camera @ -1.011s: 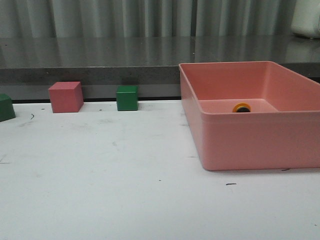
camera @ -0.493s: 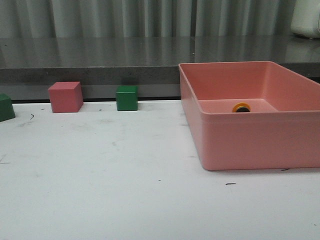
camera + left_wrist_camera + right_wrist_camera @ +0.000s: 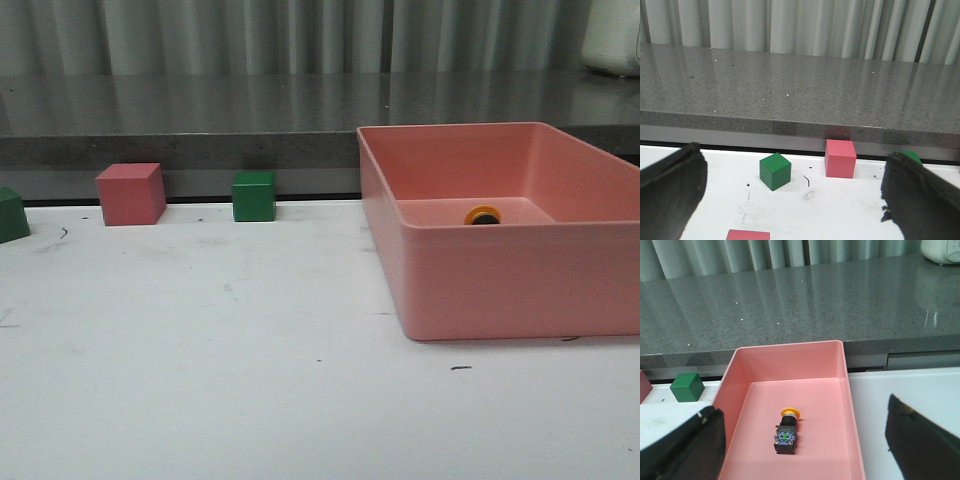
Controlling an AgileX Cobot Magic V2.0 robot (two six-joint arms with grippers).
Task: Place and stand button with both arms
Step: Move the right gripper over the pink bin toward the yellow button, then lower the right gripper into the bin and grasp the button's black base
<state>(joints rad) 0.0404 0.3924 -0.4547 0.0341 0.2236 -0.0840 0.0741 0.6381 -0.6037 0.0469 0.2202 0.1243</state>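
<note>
Button [image 3: 786, 431]: lies on its side in the pink bin [image 3: 850, 405], yellow cap toward far wall.
Front view: only cap shows.
Left jaws [image 3: 790, 200]: spread, empty.
Right jaws [image 3: 805, 450]: spread, empty.

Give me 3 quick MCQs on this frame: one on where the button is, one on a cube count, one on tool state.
1. Where is the button?
A. On the grey shelf
B. Inside the pink bin
C. On the white table beside the cubes

2. How many green cubes show in the front view?
A. Two
B. None
C. Four

3. What state is the right tool in?
A. Shut on the button
B. Shut on a cube
C. Open, holding nothing

Answers:
1 B, the right wrist view shows it lying on its side on the bin floor.
2 A, one green cube beside the pink cube, another at the left edge.
3 C, its fingers stand wide apart with the button clear between them.
</note>
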